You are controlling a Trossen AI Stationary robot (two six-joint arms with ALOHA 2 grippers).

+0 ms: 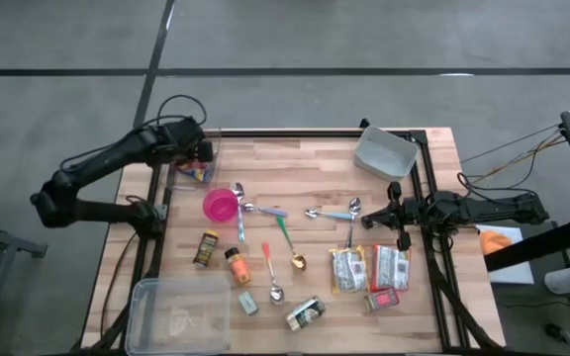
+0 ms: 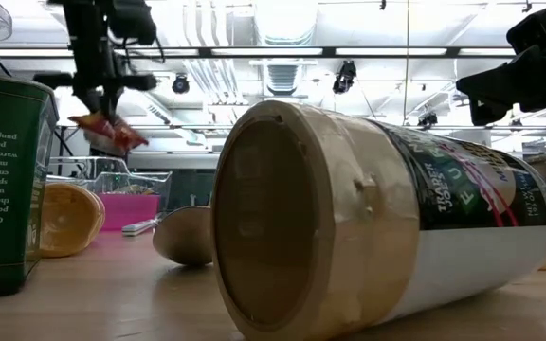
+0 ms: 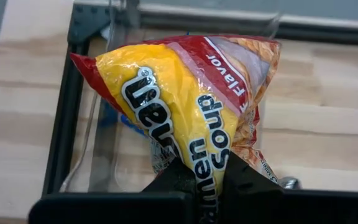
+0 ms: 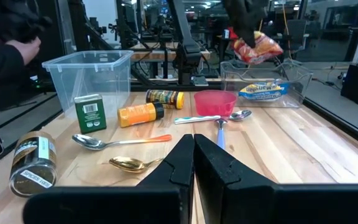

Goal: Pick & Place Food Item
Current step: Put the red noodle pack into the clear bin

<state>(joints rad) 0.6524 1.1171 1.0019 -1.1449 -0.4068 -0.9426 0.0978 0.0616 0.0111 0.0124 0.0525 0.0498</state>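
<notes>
Item: ramen soup packet (image 3: 191, 106), pinched at its upper end in your left tool (image 3: 207, 177), hanging directly above the clear bin (image 1: 194, 170) at the table's (image 1: 315, 173) far-left corner. Right tool (image 4: 193, 163): clenched, empty, idle.

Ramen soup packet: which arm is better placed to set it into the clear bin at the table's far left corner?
Left. The left gripper is shut on the ramen packet, hanging over the clear bin. The right gripper is shut, empty, at the opposite table edge.
</notes>
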